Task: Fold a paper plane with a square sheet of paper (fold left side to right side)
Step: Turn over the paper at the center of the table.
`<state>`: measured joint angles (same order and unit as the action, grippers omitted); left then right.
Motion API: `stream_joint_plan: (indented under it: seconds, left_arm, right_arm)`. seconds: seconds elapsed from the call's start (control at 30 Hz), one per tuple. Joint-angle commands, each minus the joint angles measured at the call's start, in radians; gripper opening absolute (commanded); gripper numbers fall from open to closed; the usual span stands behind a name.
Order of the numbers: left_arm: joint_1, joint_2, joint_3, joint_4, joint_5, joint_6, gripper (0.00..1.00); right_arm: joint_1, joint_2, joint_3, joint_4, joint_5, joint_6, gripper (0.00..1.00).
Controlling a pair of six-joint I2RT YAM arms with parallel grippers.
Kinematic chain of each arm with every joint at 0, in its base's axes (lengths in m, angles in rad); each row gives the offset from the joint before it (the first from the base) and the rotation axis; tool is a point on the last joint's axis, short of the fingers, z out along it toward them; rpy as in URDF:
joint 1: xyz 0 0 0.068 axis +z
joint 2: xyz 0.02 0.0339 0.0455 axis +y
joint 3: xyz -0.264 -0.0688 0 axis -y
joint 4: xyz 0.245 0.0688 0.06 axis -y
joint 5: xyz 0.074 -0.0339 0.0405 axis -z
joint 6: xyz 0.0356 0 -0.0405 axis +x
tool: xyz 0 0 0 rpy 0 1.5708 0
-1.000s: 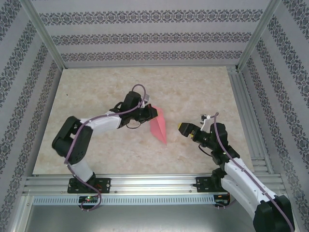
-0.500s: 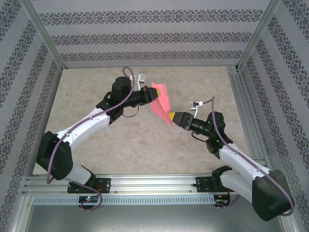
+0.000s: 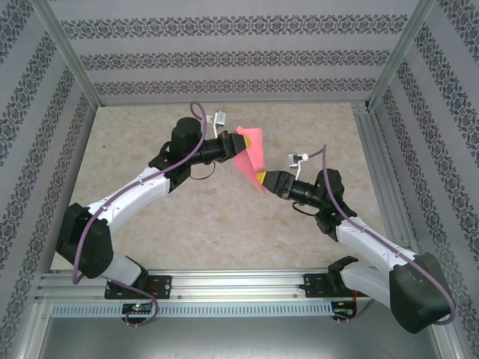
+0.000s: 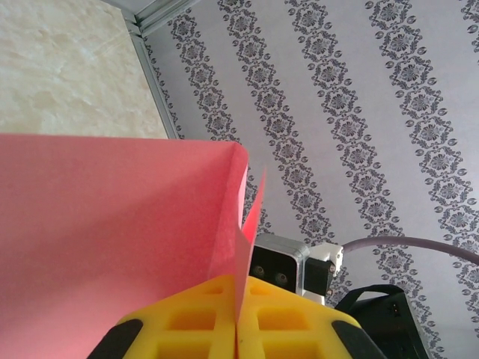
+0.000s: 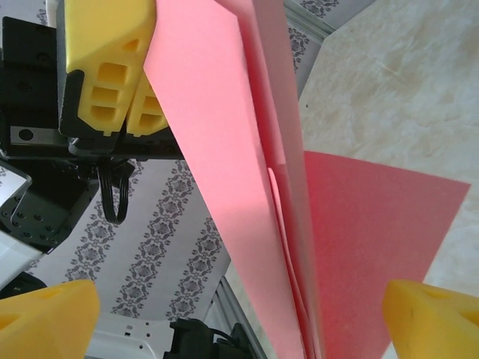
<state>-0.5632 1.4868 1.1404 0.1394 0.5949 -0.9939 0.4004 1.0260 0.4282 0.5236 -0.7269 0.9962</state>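
Observation:
The pinkish-red sheet of paper [image 3: 251,152], folded into a narrow pointed paper plane, hangs in the air over the middle of the table. My left gripper [image 3: 234,149] is shut on its upper left edge. In the left wrist view the sheet [image 4: 112,224] runs up from between the closed yellow pads [image 4: 202,307]. My right gripper [image 3: 261,179] stands open around the plane's lower tip. In the right wrist view the folded layers [image 5: 247,187] pass between the wide-apart yellow fingertips [image 5: 52,314], touching neither. The left gripper's pads [image 5: 112,67] show at the top left there.
The beige marbled table [image 3: 150,134] lies below the raised paper. An aluminium rail [image 3: 378,164] runs along the right side, and another [image 3: 224,284] along the near edge by the arm bases. Patterned walls [image 3: 224,56] close in the back and sides.
The left arm raised the paper higher above the table. The right gripper reached forward and left until its open fingers came round the paper's lower tip.

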Motion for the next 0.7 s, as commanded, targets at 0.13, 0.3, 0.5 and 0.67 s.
stream_joint_plan:
  seconds: [0.13,0.3,0.5,0.67]
  left_arm:
    - [0.008,-0.035,0.030,0.019,0.012,0.008,0.10]
    - [0.008,-0.039,0.027,0.032,0.019,0.002,0.10]
    - [0.008,-0.031,0.018,0.067,0.032,-0.021,0.10]
    - [0.008,-0.028,0.014,0.071,0.040,-0.026,0.10]
  right_arm:
    - [-0.043,-0.066,-0.008,-0.056,-0.016,-0.029,0.98]
    - [-0.038,-0.069,-0.016,-0.061,-0.029,-0.020,0.98]
    - [0.019,-0.012,0.008,-0.012,-0.033,0.025,0.97]
    - [0.037,0.043,0.031,0.057,-0.040,0.074,0.91]
